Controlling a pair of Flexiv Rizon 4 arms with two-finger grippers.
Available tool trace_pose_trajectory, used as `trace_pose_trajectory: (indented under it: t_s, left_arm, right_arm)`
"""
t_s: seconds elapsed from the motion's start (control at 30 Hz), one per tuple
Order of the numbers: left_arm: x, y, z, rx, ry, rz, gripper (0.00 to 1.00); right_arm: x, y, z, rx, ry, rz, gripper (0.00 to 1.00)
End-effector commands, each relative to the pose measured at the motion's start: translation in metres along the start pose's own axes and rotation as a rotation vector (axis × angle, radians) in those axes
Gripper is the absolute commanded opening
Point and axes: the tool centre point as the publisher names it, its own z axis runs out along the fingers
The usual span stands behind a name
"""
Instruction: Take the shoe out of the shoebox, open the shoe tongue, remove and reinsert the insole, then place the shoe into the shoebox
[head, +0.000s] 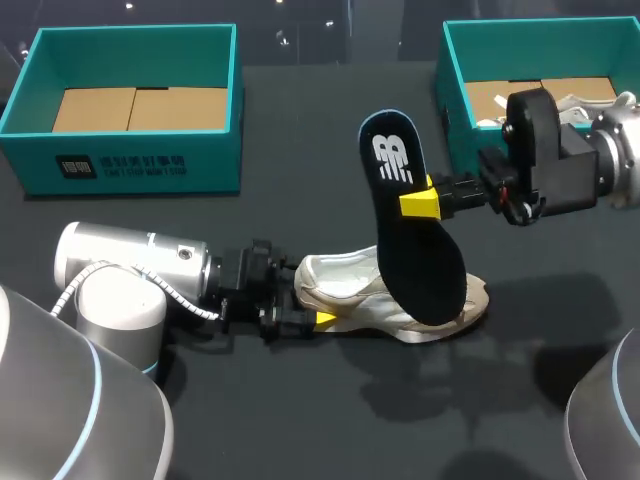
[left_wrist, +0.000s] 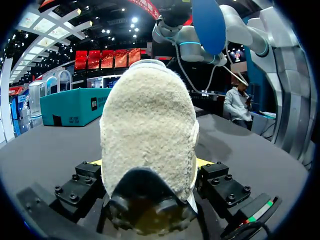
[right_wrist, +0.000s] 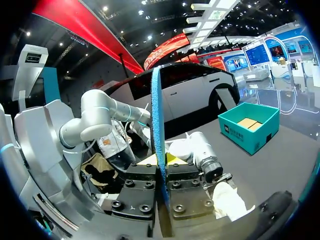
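Observation:
A cream shoe stands on its sole on the dark table, heel toward my left arm. My left gripper is shut on that heel, one finger pressing each side; in the left wrist view the fuzzy heel fills the space between the yellow tips of the left gripper. The dark insole hangs upright above the shoe, its lower end in front of the toe. My right gripper is shut on the insole's edge. In the right wrist view the insole stands edge-on between the shut fingers of the right gripper, with the shoe beneath.
A teal shoebox stands at the back left with only cardboard on its floor. A second teal shoebox stands at the back right behind my right arm, with pale things inside. Bare tabletop lies in front of the shoe.

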Motion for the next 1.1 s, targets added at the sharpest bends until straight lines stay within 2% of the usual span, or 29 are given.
trace_pose_trajectory:
  t_s: [0.03, 0.43, 0.8, 0.83, 0.87, 0.97, 1.0, 1.03, 1.1]
  left_arm:
    - [0.000, -0.001, 0.000, 0.000, -0.001, 0.000, 0.00]
    - [0.000, -0.001, 0.000, 0.000, -0.001, 0.000, 0.00]
    - [0.000, -0.001, 0.000, 0.000, -0.001, 0.000, 0.00]
    - [0.000, -0.001, 0.000, 0.000, -0.001, 0.000, 0.04]
    - [0.001, -0.005, 0.001, 0.007, 0.001, -0.001, 0.28]
    - [0.002, -0.013, 0.000, 0.012, 0.009, 0.004, 0.55]
    - [0.003, -0.016, 0.000, 0.013, 0.015, 0.004, 0.90]
    - [0.004, -0.019, -0.002, 0.010, 0.018, 0.008, 1.00]
    - [0.006, -0.022, -0.004, 0.004, 0.027, 0.008, 1.00]
  right_arm:
    - [0.010, -0.008, -0.006, -0.034, -0.055, 0.006, 0.00]
    - [0.023, -0.018, -0.013, -0.064, -0.091, 0.079, 0.00]
    - [0.025, -0.020, -0.015, -0.074, -0.109, 0.095, 0.00]
    - [0.025, -0.020, -0.015, -0.074, -0.109, 0.095, 0.00]
    - [0.025, -0.020, -0.015, -0.074, -0.109, 0.095, 0.00]
    - [0.025, -0.020, -0.015, -0.074, -0.109, 0.095, 0.00]
    - [0.025, -0.020, -0.015, -0.074, -0.109, 0.095, 0.00]
    - [0.025, -0.020, -0.015, -0.074, -0.109, 0.095, 0.00]
    - [0.025, -0.020, -0.015, -0.074, -0.109, 0.095, 0.00]
